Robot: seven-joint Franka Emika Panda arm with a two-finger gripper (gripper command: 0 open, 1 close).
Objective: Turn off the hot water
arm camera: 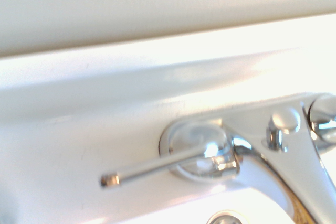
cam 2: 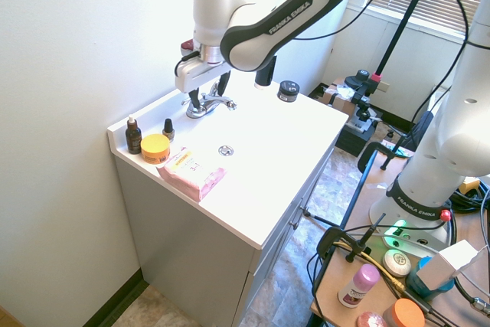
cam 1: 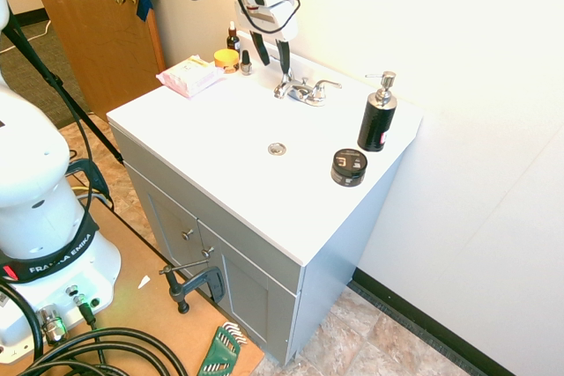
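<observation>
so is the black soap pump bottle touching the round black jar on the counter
Apart. The first exterior view shows bare white counter between the soap pump bottle and the round black jar, with the bottle standing further back.

Shiny, smooth chrome metal faucet [arm camera: 252, 145]; glossy white countertop [cam 1: 238, 156]; matt grey cabinet [cam 1: 251, 297]; brown wooden door [cam 1: 88, 6], upper left of the first exterior view.

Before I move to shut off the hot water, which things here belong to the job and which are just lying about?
For the job:
- left-hand lever
- faucet
- gripper

Just lying about:
- black pump bottle
- black jar
- pink packet
- yellow tub
- dropper bottle
- small dark-capped bottle
</observation>
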